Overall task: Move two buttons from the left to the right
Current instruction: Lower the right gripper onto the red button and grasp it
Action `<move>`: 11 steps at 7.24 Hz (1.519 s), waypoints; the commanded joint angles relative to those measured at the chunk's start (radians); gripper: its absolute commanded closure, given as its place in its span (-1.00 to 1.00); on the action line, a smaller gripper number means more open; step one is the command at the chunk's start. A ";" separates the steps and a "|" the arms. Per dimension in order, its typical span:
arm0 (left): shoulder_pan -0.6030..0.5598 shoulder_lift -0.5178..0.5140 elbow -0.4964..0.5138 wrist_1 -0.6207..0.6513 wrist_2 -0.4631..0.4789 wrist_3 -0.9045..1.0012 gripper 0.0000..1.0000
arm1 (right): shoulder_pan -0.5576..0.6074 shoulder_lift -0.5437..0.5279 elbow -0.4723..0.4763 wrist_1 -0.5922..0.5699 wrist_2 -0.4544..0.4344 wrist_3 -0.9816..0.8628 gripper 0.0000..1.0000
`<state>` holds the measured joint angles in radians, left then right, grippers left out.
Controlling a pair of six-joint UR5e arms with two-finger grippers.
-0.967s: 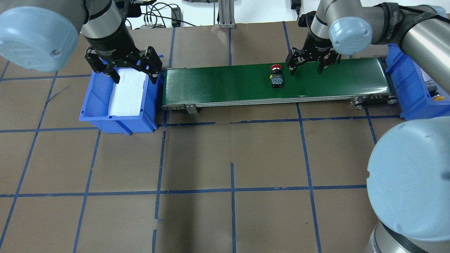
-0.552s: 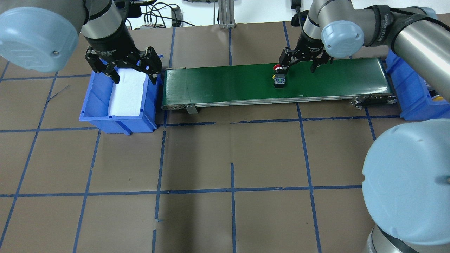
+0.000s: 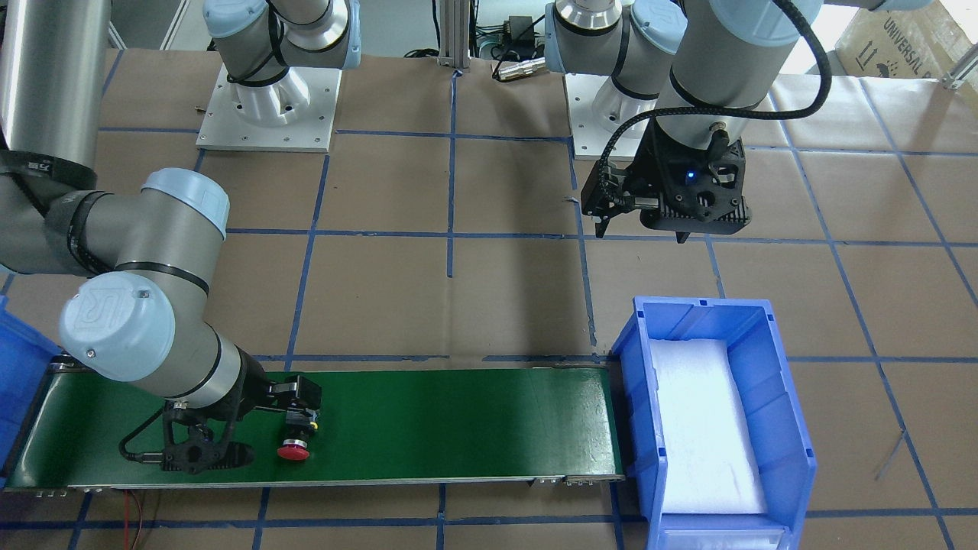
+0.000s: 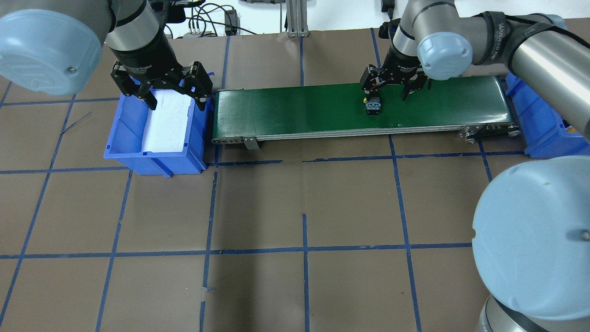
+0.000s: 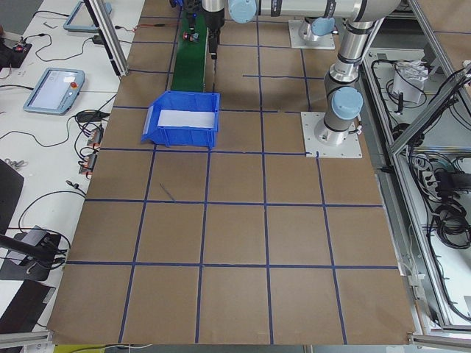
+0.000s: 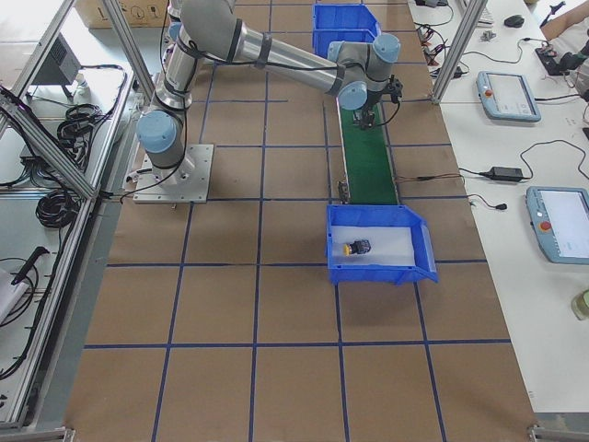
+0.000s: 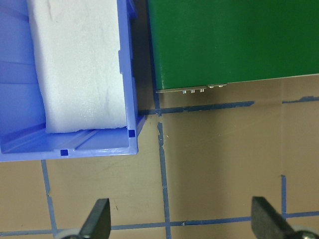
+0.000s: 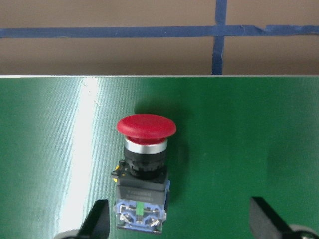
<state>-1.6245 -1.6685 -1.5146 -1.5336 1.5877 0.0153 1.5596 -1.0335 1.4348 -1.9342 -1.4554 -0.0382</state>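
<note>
The belt (image 4: 299, 110) runs along the far edge of the bench, on the operators' side, with a blue bin at each end. The red button (image 8: 144, 164) lies on its side on the belt, somewhat right of the middle. Its cap points to the far edge and its contact block points back toward the robot. The right gripper (image 4: 387, 93) is low over it with jaws spread wide, gripping nothing. In the wrist view the button sits between the two fingers (image 8: 97, 219), well off centre. Its block is just beside the finger on the left-end side and far from the other finger; a thin strip of green seems to part block and finger. The yellow button (image 6: 354, 247) lies on its side on white foam in the right bin (image 6: 419, 249), at the bench's right end just past the end of the belt. The left gripper (image 4: 177, 103) hangs high at the left end of the bench, jaws also wide open and holding nothing. Its wrist view looks down on the robot-side corner of the left bin (image 4: 156, 161), the end of the belt beside it, and bare brown paper crossed by blue tape. That bin holds only a white foam pad (image 4: 166, 122).
</note>
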 commanded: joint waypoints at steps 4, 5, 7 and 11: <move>0.000 0.003 -0.001 0.000 0.000 0.000 -1.00 | -0.001 0.001 0.062 -0.120 -0.020 -0.006 -0.21; 0.000 0.003 -0.001 0.001 0.000 0.000 -1.00 | -0.001 0.001 0.061 -0.121 -0.019 -0.003 0.22; 0.000 0.004 -0.001 0.000 0.000 0.000 -1.00 | -0.004 -0.014 0.044 -0.115 -0.079 -0.009 0.51; 0.000 0.001 -0.001 0.001 0.000 0.000 -1.00 | -0.086 -0.057 -0.106 0.039 -0.215 -0.115 0.58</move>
<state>-1.6245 -1.6688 -1.5153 -1.5325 1.5877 0.0153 1.5173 -1.0804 1.3825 -1.9545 -1.6324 -0.1031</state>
